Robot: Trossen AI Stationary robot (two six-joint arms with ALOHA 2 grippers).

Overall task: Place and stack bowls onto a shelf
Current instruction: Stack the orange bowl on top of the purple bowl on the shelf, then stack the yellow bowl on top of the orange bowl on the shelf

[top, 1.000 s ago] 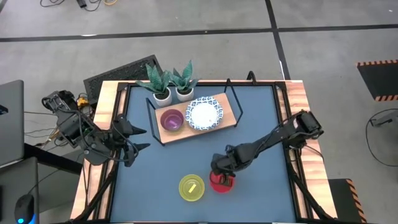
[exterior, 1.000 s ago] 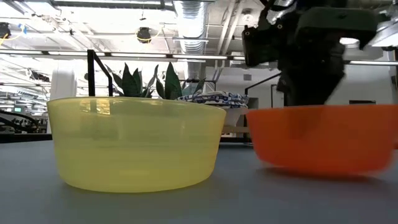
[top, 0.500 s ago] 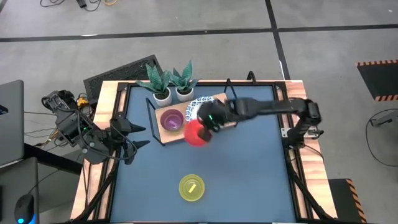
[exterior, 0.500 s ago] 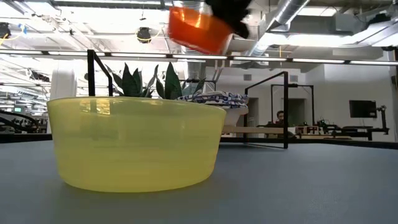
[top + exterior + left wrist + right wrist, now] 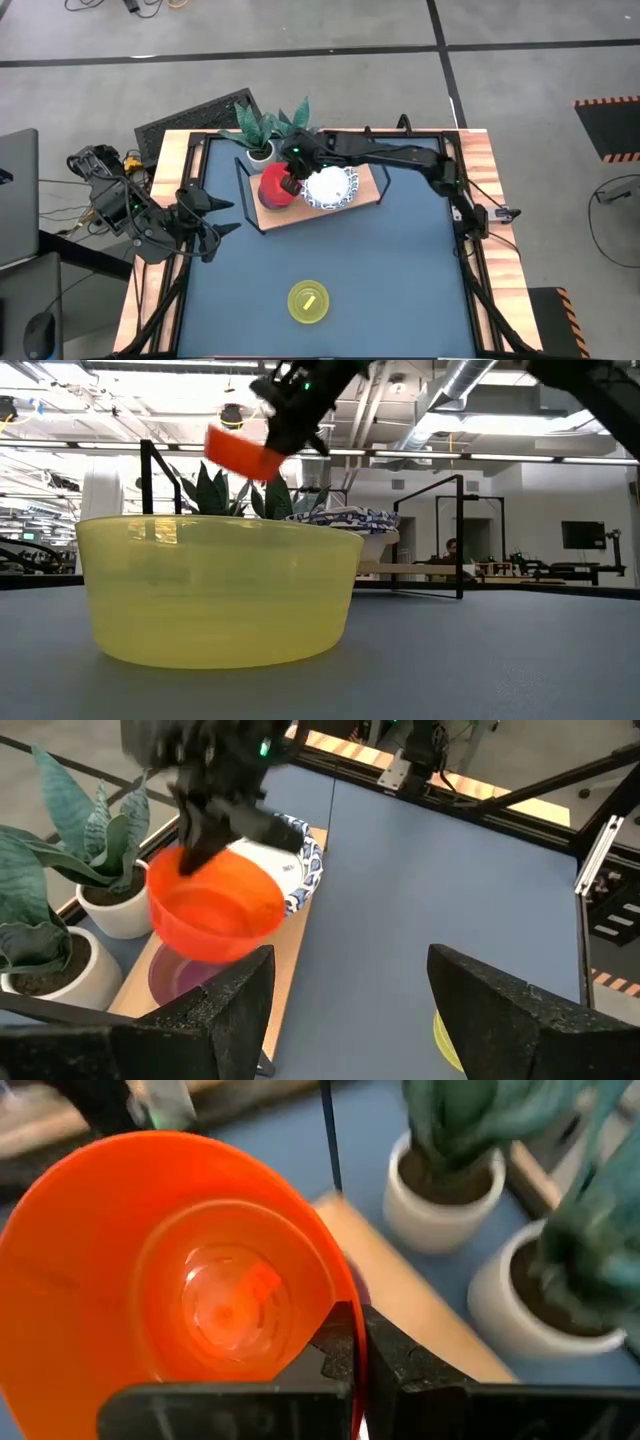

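My right gripper (image 5: 291, 183) is shut on the red bowl (image 5: 273, 187), which hangs in the air over the left end of the wooden shelf (image 5: 367, 180). The purple bowl (image 5: 172, 976) stands on the shelf right under it. The white bowl with a blue patterned rim (image 5: 331, 188) stands on the shelf to the right of them. Near the table's near edge, the yellow bowl (image 5: 308, 301) rests on its base. My left gripper (image 5: 226, 218) waits open at the table's left side. My right gripper (image 5: 360, 1352) pinches the red bowl's rim (image 5: 347, 1312), with one finger (image 5: 338, 1355) inside the bowl and one (image 5: 405, 1365) outside. The fingers come from above, slanting down from the far side. The bowl (image 5: 243, 452) is lifted clear and tilted.
Two small white plant pots (image 5: 446, 1198) (image 5: 540, 1308) stand at the shelf's far-left corner, close behind the red bowl. The shelf's black wire frame (image 5: 383, 163) rises at its ends. The blue tabletop (image 5: 400, 270) lies open between the shelf and the yellow bowl.
My right gripper has lifted the red bowl off the table beside the yellow bowl. It has carried the bowl up and toward the far-left, to a spot over the purple bowl on the shelf. The bowl has tipped on the way. The gripper has stayed shut on it.
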